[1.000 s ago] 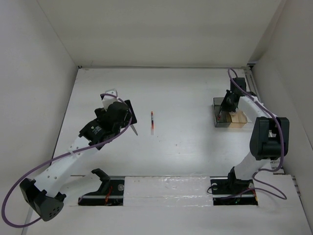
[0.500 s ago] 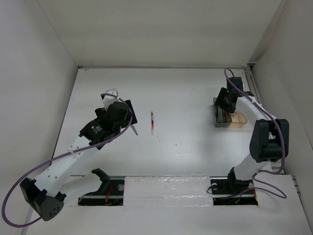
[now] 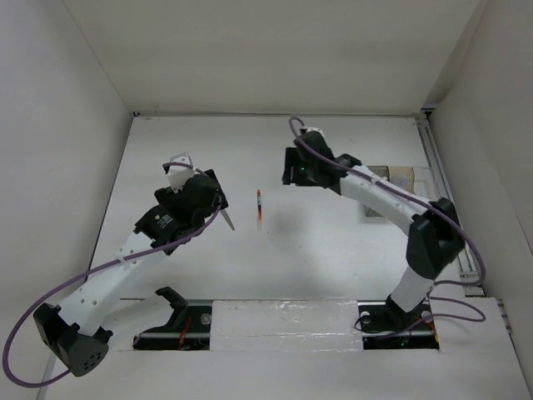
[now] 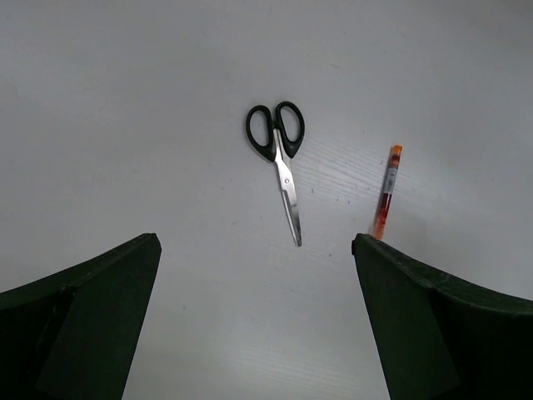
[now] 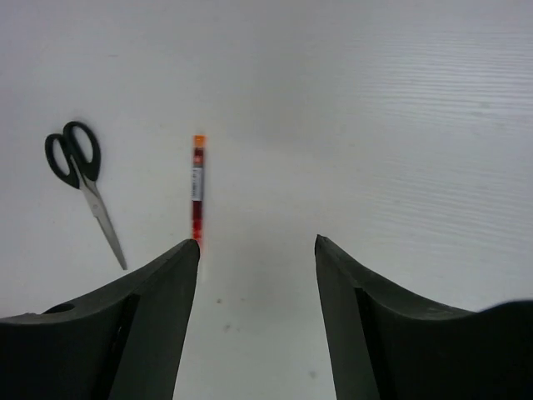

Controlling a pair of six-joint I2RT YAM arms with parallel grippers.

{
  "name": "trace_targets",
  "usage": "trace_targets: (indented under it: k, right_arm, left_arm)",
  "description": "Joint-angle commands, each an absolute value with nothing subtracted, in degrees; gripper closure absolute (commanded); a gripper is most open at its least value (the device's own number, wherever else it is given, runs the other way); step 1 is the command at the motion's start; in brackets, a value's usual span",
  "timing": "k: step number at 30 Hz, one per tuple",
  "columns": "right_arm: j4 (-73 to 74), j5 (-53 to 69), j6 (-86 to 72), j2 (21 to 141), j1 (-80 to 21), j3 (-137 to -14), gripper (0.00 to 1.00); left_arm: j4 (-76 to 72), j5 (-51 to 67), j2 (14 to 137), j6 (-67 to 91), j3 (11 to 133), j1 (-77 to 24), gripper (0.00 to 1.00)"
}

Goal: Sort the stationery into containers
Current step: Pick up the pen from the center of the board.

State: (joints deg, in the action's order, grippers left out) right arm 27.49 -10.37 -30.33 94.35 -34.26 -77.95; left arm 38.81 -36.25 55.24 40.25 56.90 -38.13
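Observation:
The black-handled scissors lie flat on the white table, blades toward my left gripper, which hovers open and empty just short of them. From above only the blade tip of the scissors shows beside the left gripper. A red-and-white pen lies right of the scissors. My right gripper is open and empty, with the pen just ahead of its left finger. The right gripper hangs up and right of the pen. The containers stand at the right, partly hidden by the right arm.
White walls close in the table on three sides. The right arm's forearm stretches across the table from the organizer side toward the middle. A purple cable loops off the left arm.
The right arm has swung left from over the organizer to mid-table near the pen, and its jaws have gone from shut to open. The left arm has barely shifted.

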Motion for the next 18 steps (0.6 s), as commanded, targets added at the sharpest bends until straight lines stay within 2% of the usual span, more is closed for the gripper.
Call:
trace_targets:
  k: [1,5,8,14,18]
  right_arm:
    - [25.6,-10.3,-33.7,103.3,-40.1,-84.9,0.36]
    - [35.0,-14.3,-33.2,119.6,-45.0,-103.8,0.38]
    - [37.9,-14.3,-32.7,124.4,-45.6,-109.5,0.39]
    - [38.6,-15.0,-33.2,127.3,-46.1,-110.3,0.40]
    - [39.2,-15.0,-33.2,128.5,-47.3,-110.3,0.45]
  left_arm:
    - [40.9,-40.4,53.5,43.6,58.7,-38.0,0.00]
    - [42.7,-42.1,52.9,45.8,58.7,-38.0,0.00]
    - [42.7,-42.6,52.2,45.8,58.7,-38.0,0.00]
    - [41.7,-41.6,52.9,44.6,58.7,-38.0,0.00]
    - [41.1,-40.4,53.4,43.9,58.7,-38.0,0.00]
